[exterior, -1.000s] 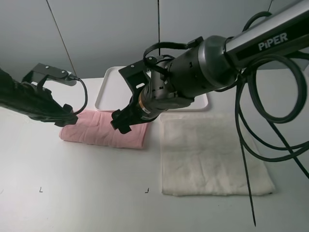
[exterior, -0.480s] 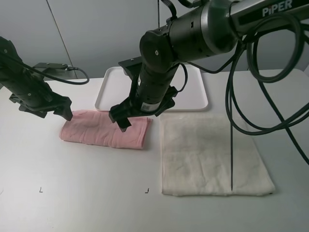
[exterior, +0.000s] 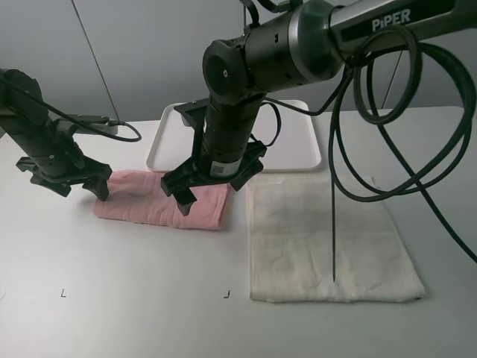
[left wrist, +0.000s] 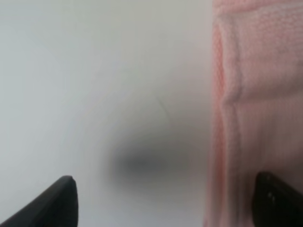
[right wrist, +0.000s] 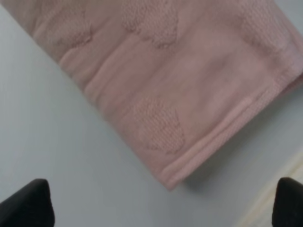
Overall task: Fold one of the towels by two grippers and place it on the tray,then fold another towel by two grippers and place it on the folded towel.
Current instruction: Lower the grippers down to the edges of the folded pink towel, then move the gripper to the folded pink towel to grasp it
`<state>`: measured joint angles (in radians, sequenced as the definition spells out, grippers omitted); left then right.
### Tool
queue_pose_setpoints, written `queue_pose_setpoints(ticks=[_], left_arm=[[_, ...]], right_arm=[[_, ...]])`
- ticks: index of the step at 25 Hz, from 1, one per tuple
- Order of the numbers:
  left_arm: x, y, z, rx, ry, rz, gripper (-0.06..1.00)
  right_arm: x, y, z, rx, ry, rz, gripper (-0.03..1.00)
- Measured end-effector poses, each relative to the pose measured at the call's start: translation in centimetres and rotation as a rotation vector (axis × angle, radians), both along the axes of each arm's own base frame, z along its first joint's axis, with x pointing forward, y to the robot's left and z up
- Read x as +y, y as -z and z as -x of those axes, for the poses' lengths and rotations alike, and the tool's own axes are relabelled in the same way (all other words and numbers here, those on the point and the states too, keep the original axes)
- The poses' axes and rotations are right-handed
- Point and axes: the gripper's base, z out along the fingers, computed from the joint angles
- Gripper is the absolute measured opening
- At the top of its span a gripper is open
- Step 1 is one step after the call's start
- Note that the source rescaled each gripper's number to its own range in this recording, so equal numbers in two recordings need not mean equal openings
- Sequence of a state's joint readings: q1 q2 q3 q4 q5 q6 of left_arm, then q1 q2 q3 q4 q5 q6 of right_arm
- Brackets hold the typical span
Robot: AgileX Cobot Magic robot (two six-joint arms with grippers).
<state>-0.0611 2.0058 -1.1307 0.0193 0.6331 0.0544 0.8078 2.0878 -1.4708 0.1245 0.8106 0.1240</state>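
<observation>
White tabletop (exterior: 134, 298), grey panelled wall (exterior: 149, 52), left tool (exterior: 80, 191) and right tool (exterior: 211, 194) released above pink towel (exterior: 149, 205).

Smooth matte white table top (exterior: 134, 313) in front of a pale grey flat wall (exterior: 156, 52).
The table fills the lower part of the high view and carries two small black corner marks, one near the left (exterior: 63, 293) and one near the middle (exterior: 226, 294). A thin dark slanted line (exterior: 97, 63) crosses the wall. The light is soft and even, and the shadows on the table are faint.
</observation>
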Motion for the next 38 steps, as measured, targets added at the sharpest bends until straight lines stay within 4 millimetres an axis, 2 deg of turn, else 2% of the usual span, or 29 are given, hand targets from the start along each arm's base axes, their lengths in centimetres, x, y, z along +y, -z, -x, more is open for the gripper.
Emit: queue_pose_setpoints(ticks=[4, 9, 16, 20, 31, 35, 38], left_arm=[[0.0, 1.3, 0.0, 0.034, -0.018, -0.002, 0.95], [0.1, 1.5, -0.1, 0.040, -0.045, -0.004, 0.95], [0.1, 1.6, -0.1, 0.043, -0.046, -0.004, 0.95], [0.1, 1.6, -0.1, 0.045, -0.046, -0.004, 0.95], [0.1, 1.6, 0.0, 0.049, -0.046, -0.005, 0.95], [0.1, 1.6, 0.0, 0.049, -0.046, -0.005, 0.95], [0.1, 1.6, 0.0, 0.049, -0.046, -0.005, 0.95]], right_arm=[[0.1, 0.0, 0.1, 0.010, 0.000, -0.006, 1.00], [0.0, 0.0, 0.0, 0.013, 0.005, -0.009, 1.00], [-1.6, -0.1, -1.9, 0.039, 0.082, -0.047, 1.00], [-1.5, -0.1, -2.9, 0.037, 0.094, -0.070, 1.00], [0.9, 1.8, -5.4, 0.063, 0.081, -0.077, 1.00], [0.9, 3.2, -5.6, 0.091, 0.087, -0.055, 1.00], [0.3, 4.6, -6.2, 0.122, 0.126, -0.039, 1.00]])
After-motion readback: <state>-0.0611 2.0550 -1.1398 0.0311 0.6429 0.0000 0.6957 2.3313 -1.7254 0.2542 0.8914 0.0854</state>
